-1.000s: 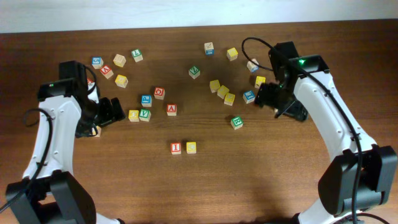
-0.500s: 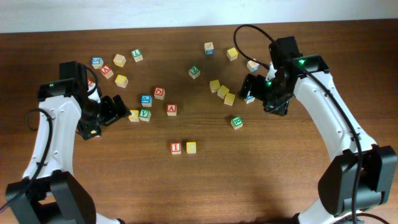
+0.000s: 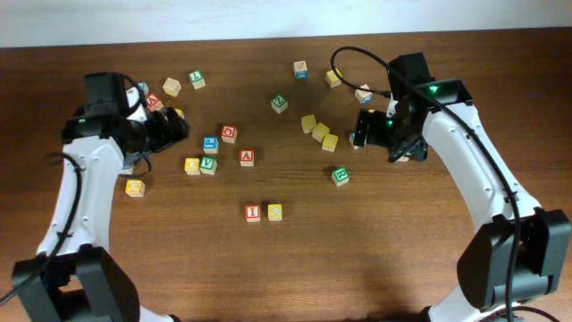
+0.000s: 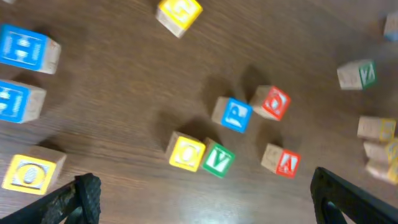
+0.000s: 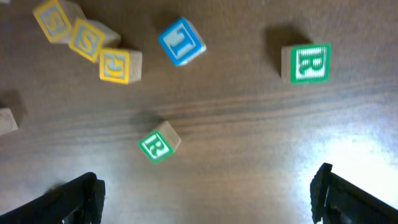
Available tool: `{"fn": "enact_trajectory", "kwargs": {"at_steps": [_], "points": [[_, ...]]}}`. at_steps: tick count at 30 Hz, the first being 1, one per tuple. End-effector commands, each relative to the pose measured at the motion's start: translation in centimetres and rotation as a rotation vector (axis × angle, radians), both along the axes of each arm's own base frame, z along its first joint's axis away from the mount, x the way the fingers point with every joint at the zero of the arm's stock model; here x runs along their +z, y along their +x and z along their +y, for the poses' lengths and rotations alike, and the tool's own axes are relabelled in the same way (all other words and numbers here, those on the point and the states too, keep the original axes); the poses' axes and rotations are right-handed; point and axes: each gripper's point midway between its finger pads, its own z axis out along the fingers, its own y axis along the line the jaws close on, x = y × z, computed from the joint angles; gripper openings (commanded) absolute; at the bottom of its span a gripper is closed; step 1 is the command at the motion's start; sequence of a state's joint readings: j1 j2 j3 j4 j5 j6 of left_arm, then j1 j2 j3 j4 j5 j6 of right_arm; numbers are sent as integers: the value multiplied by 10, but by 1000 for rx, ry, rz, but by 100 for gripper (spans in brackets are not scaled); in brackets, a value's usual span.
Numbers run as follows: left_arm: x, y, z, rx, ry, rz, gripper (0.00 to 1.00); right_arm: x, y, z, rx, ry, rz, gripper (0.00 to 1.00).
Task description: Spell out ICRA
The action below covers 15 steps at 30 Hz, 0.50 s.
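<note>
Red I cube (image 3: pixel 253 213) on wooden table (image 3: pixel 402 268)

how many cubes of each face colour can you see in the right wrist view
yellow cubes: 3
green cubes: 2
blue cube: 1
cube cut off at the left edge, face colour hidden: 1
total: 7

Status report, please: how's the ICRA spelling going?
Left gripper, right gripper open, empty. Red I, yellow C side by side. Green R, red A unplaced. Neither blocked.
</note>
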<state>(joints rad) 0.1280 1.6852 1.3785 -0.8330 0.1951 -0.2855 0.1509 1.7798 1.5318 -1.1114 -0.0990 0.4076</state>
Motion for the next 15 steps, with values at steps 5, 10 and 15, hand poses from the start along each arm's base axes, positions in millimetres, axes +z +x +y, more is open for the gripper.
{"fn": "enact_trajectory", "kwargs": {"at_steps": [5, 10, 15], "points": [[-2, -11, 25, 21, 68, 51, 100, 0, -3, 17, 24, 111, 21, 98], [0, -16, 64, 138, 59, 53, 98, -2, 1, 5, 9, 40, 5, 98], [5, -5, 69, 234, 24, 9, 98, -4, 2, -19, -18, -94, -4, 98]]}}
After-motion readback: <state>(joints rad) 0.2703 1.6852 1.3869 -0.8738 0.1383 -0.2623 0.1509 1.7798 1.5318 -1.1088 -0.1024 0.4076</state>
